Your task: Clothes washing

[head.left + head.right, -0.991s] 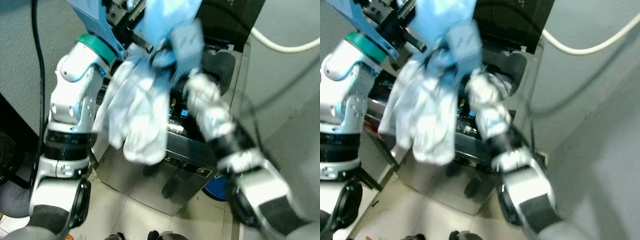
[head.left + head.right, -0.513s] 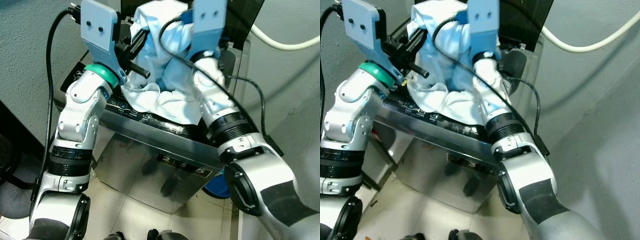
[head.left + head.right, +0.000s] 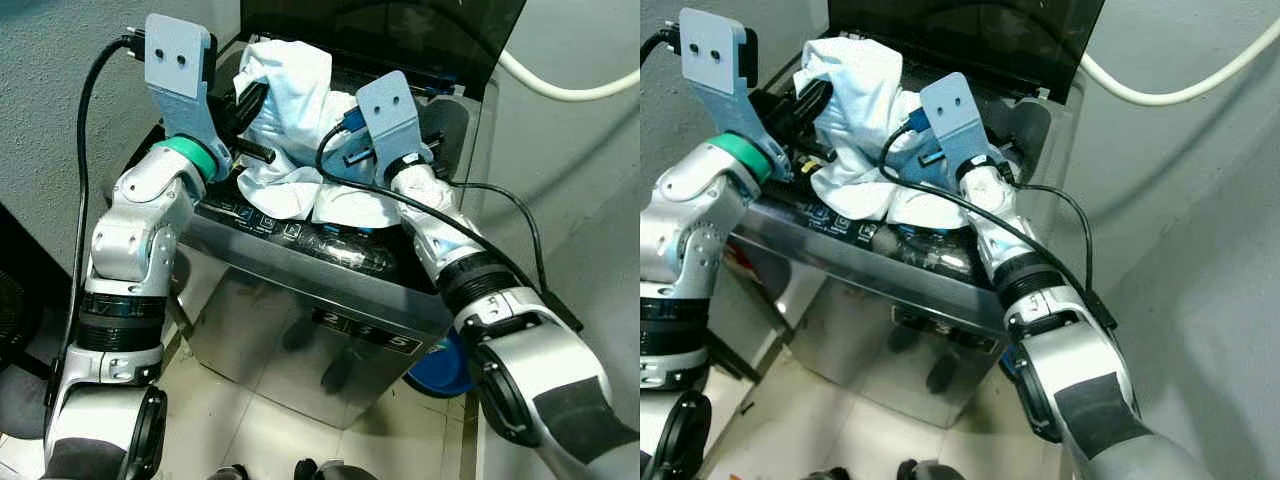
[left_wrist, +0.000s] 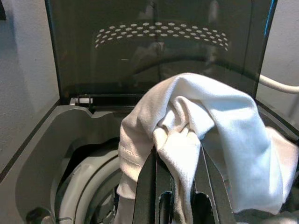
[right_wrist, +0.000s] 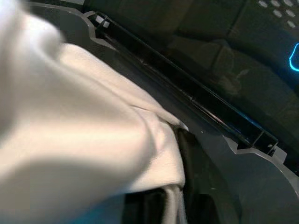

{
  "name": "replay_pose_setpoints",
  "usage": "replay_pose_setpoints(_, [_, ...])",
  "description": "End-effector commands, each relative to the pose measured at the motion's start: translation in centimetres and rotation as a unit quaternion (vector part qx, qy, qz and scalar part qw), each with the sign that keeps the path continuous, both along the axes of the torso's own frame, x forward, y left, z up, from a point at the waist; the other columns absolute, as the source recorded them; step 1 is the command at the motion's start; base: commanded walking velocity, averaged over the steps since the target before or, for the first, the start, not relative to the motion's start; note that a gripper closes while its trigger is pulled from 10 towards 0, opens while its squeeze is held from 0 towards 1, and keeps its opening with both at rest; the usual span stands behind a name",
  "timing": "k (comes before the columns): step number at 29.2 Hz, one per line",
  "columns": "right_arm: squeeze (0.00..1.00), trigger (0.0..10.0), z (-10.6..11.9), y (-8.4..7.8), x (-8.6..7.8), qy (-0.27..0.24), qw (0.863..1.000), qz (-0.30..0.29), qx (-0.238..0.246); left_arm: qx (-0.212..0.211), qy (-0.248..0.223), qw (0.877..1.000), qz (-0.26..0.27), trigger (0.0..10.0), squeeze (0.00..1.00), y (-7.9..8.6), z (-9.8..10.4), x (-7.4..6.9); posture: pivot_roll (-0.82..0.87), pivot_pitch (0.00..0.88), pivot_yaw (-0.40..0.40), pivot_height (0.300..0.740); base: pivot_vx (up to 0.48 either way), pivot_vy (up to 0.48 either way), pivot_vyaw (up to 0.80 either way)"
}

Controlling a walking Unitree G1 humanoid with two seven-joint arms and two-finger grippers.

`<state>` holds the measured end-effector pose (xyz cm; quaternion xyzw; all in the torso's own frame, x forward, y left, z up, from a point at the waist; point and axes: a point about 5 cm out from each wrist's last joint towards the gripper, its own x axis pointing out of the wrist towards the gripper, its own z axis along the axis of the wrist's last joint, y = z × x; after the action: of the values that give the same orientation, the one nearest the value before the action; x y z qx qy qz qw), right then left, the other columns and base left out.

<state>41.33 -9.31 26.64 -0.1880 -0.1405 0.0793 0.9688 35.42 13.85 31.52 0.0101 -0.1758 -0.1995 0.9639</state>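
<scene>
Head cameras: the bundle of white cotton cloth (image 3: 290, 120) sits bunched over the open mouth of the silver top-loading washing machine (image 3: 330, 330), part of it draped forward across the dark control strip (image 3: 300, 232) at the front edge, so it has not dropped into the drum. My left pincer (image 3: 250, 100) meets the bundle from my left side, my right pincer (image 3: 350, 160) from my right; the cloth lies between them and the drum opening lies directly below and slightly beyond both. The raised dark tinted lid (image 3: 400, 35) stands behind the load and limits travel rearward. A white hose (image 3: 570, 92) runs along the grey wall, and a blue round object (image 3: 440, 365) sits on the floor beside the machine. Left wrist camera: my left pincer's two black fingers (image 4: 145, 186) are drawn narrow on a fold of the cloth, the pale drum rim (image 4: 79, 191) showing underneath. Right wrist camera: white cloth lies close against the lens, beside the machine's grey top frame (image 5: 243, 172); I cannot tell how the right pincer's fingers stand. Judgement: the next move is downward, and the front-draped portion may snag on the control strip.
</scene>
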Motion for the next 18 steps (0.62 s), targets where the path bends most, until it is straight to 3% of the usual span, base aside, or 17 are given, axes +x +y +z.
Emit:
replay_pose_setpoints(1, [1.0,10.0,0.3,-0.4,0.1,0.008,1.0,0.002,0.018,-0.002,0.005,1.0,0.006,10.0,0.0,0.2,0.2,0.2,0.02,0.101,-0.013,0.74,0.0,0.0,0.0])
replay_pose_setpoints(5, [1.0,10.0,1.2,-0.8,-0.4,-0.002,0.997,0.057,0.051,-0.008,0.015,1.0,0.005,10.0,0.0,0.2,0.4,0.6,0.01,0.106,-0.012,0.74,0.0,0.0,0.0])
replay_pose_setpoints(6, [0.0,10.0,1.6,-0.8,-1.0,-0.012,0.993,0.102,0.063,-0.011,0.021,1.0,0.002,10.0,0.0,0.2,0.4,0.8,0.01,0.108,-0.01,0.74,0.0,0.0,0.0])
replay_pose_setpoints(8, [0.0,10.0,2.2,-1.0,-2.1,-0.024,0.982,0.169,0.079,-0.014,0.032,0.999,-0.002,10.0,0.0,0.3,0.5,1.1,0.01,0.11,-0.008,0.74,0.0,0.0,0.0])
replay_pose_setpoints(11, [0.0,10.0,2.7,-2.1,-3.2,-0.044,0.975,0.199,0.092,-0.022,0.045,0.999,-0.003,10.0,0.0,0.6,0.7,1.6,0.01,0.112,-0.006,0.74,0.0,0.0,0.0])
replay_pose_setpoints(16, [0.0,10.0,3.0,-4.0,-3.8,-0.071,0.969,0.188,0.146,-0.024,0.071,0.997,-0.027,10.0,0.0,0.5,0.6,2.6,0.0,0.118,-0.003,0.74,0.0,0.0,0.0])
replay_pose_setpoints(17, [0.0,10.0,3.3,-4.7,-4.1,-0.088,0.962,0.177,0.191,0.001,0.069,0.997,-0.037,10.0,0.0,0.2,0.7,3.2,0.0,0.12,-0.002,0.74,0.0,0.0,0.0])
replay_pose_setpoints(18, [0.0,10.0,3.3,-4.7,-4.1,-0.088,0.962,0.177,0.191,0.001,0.069,0.997,-0.037,10.0,0.0,0.2,0.7,3.2,0.0,0.12,-0.002,0.74,0.0,0.0,0.0])
